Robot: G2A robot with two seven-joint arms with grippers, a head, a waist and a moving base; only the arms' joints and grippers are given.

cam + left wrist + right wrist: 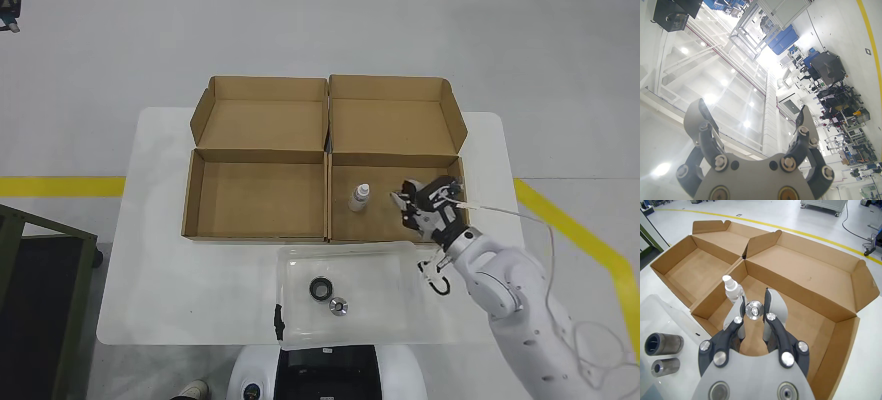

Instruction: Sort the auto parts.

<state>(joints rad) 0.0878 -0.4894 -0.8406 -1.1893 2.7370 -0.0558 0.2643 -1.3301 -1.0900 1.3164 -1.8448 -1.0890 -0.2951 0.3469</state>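
top view: on a white counter point(160, 200), two open brown cardboard boxes sit side by side, the left box point(190, 195) and the right box point(462, 200). a small clear bottle with a white cap point(359, 197) stands upright in the right box. the right claw point(408, 195) hangs over that box, right of the bottle. nearer, a clear plastic tray point(400, 262) holds a dark steel sleeve point(321, 289) and a smaller steel sleeve point(339, 306).

left wrist view: the left claw point(752, 106) points up at the ceiling, jaws wide and bare.

right wrist view: the right claw point(755, 302) pinches a shiny round metal part point(754, 310) above the right box's floor, just beside the bottle point(732, 289).
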